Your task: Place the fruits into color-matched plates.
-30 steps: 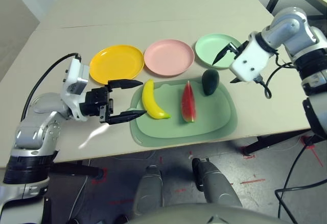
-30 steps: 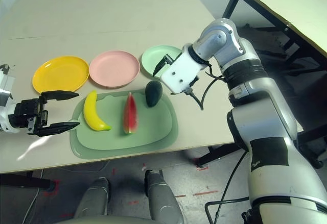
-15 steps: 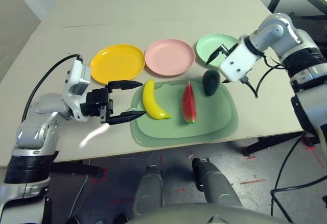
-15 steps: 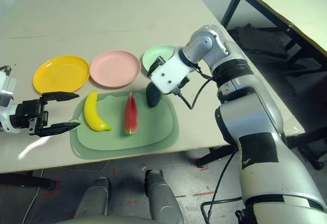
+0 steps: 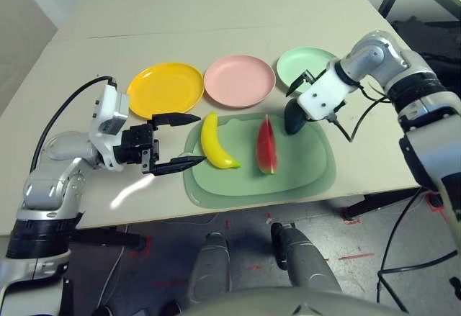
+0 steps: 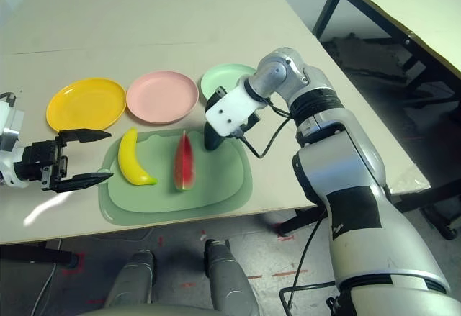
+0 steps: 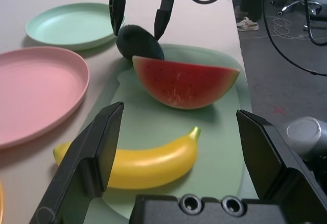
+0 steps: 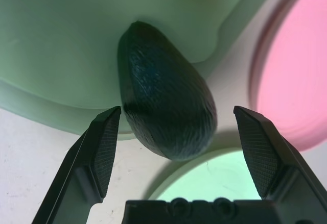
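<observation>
Both grippers' fingers (image 7: 94,157) stand open, the right pair around the wrinkled, dark avocado (image 8: 166,94); smooth curved banana (image 5: 215,142) and red watermelon wedge (image 5: 266,145) lie on the pale mat (image 5: 238,183). Three round, shallow plates (image 5: 239,80) sit on the counter (image 5: 238,14).

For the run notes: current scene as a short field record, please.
right end effector: open, over the avocado
left end effector: open, beside the banana
on green mat: banana, watermelon wedge, avocado
plates, robot's left to right: yellow, pink, mint green
fruit on plates: none
held: nothing
likely next: right closes on avocado
</observation>
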Robot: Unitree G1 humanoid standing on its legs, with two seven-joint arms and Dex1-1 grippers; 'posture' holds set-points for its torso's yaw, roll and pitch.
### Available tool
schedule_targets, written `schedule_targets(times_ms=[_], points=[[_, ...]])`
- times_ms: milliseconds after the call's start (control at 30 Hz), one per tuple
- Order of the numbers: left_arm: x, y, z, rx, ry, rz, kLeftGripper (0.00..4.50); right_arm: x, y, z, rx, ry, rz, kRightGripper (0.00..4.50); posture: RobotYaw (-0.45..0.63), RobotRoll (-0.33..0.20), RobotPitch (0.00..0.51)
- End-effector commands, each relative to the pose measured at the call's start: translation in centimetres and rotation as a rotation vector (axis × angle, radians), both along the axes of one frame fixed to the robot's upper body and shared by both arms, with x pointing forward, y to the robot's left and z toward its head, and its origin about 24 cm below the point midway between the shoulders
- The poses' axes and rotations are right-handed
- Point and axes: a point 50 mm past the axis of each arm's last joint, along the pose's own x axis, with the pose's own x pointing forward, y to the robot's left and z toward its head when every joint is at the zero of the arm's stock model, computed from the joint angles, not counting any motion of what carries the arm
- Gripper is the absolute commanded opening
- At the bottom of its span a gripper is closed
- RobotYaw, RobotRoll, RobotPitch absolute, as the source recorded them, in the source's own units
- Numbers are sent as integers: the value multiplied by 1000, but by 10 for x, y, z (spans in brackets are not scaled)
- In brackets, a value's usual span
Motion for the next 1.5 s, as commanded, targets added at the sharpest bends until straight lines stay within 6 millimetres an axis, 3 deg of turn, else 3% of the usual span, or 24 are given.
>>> schedule_targets(times_ms=[33, 533, 667, 933, 1000, 1267, 1367, 1500], points=[[-3, 5, 5, 23, -24, 12, 4500, -1, 0, -10, -29, 17, 9, 4446, 102, 0, 180], [-4, -1, 5, -2, -22, -2, 4500, 0, -3, -20, -35, 39, -19, 4446, 93, 0, 179], [-1, 0, 5, -1, -30, 5, 4500, 0, -3, -21, -36, 45, -26, 3205, 93, 0, 179], [0, -1, 4, -13, -41, 30, 4500, -1, -6, -18, -30, 60, -37, 3125, 91, 0, 180], [1, -1, 4, -10, -43, 48, 4500, 0, -5, -9, -6, 69, -52, 3125, 92, 0, 180], [4, 1, 1, 6, -46, 67, 4500, 22, -21, 38, 91, -164, -322, 3125, 76, 0, 178], [6, 0, 1, 5, -50, 65, 4500, 30, -28, 39, 131, -254, -418, 3125, 68, 0, 174], [7, -1, -2, 20, -49, 58, 4500, 40, -42, 16, 140, -338, -563, 3125, 70, 0, 172]])
